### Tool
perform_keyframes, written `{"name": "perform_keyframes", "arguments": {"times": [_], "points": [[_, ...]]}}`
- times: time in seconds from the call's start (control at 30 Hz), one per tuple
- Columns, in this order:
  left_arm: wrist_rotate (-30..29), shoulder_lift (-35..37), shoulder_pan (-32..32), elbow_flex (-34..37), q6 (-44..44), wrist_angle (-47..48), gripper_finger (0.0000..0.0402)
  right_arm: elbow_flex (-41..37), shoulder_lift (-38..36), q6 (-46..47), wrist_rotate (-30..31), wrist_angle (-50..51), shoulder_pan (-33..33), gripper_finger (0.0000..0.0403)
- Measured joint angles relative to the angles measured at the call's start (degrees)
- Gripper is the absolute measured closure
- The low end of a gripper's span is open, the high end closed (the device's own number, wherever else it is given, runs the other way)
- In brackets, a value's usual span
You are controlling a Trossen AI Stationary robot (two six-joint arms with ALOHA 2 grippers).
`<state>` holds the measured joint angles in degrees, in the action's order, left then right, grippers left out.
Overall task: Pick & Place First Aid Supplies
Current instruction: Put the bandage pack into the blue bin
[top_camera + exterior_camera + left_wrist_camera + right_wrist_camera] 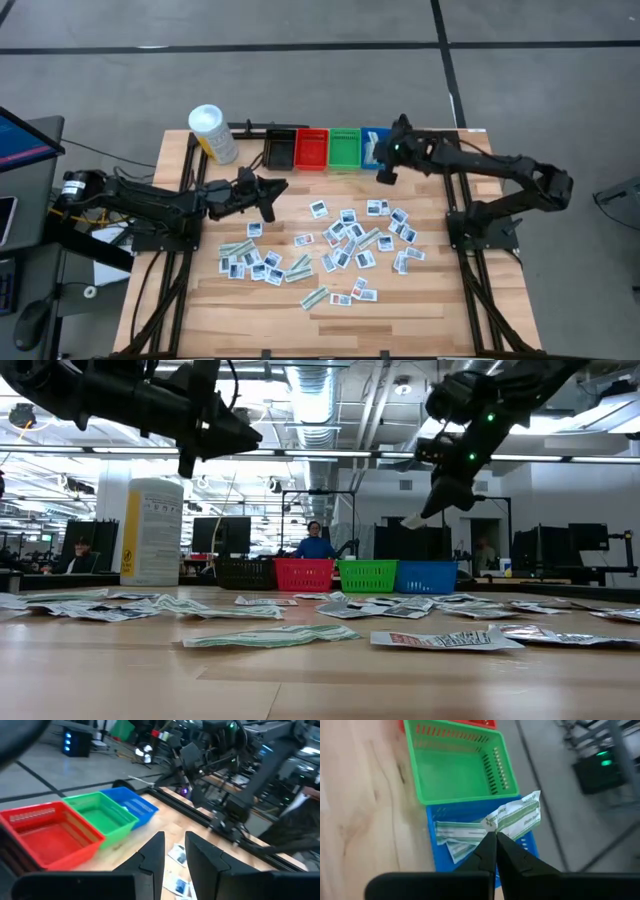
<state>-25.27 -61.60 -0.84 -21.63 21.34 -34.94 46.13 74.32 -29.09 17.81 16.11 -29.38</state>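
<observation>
Many first aid supplies (340,245), small white packets and pale-green strips, lie flat across the middle of the wooden table. My right gripper (495,840) is at the far side, over the blue bin (470,855), shut on one pale-green strip packet (517,817). Other strips (457,834) lie inside that bin. My left gripper (175,852) hovers open above the table's left half, pointing level toward the bins, with nothing between its fingers. My right gripper pinches the strip packet by a crumpled end (494,826) between its two fingertips. The fingers slant down from the table's right side. The rest of the strip sticks out beyond the fingertips, lifted clear above the blue bin (425,575).
A row of bins stands at the far edge: black (279,150), red (311,148), green (344,147), blue (370,140). A white canister with a yellow strip on its label stands at the far left. The near strip of the table (330,325) is bare wood.
</observation>
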Motion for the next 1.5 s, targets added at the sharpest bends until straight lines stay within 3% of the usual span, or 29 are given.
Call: {"name": "perform_keyframes", "arguments": {"times": [0.17, 0.37, 0.6, 0.93, 1.5], "points": [[1.4, 0.0, 4.1, 0.0, 0.1, 0.0, 0.0325, 0.0, 0.0, 0.5, -9.0, 0.0, -4.9, 0.0403], [10.3, 0.0, 11.2, 0.0, -0.4, 0.0, 0.0325, 0.0, 0.0, 0.6, -15.5, 0.1, -8.1, 0.0403], [19.9, 0.0, 17.0, 0.0, -11.1, 1.7, 0.0325, 0.0, 3.9, 3.4, -16.6, 0.4, -11.0, 0.0403], [20.8, 0.0, 17.6, 0.0, -13.6, 2.0, 0.0325, -0.1, 15.0, 6.6, -16.3, -1.5, -11.2, 0.0403], [20.6, 0.0, 18.4, 0.0, -13.6, 3.1, 0.0325, -0.1, 15.8, 6.2, -15.9, -3.2, -11.1, 0.0395]]}}
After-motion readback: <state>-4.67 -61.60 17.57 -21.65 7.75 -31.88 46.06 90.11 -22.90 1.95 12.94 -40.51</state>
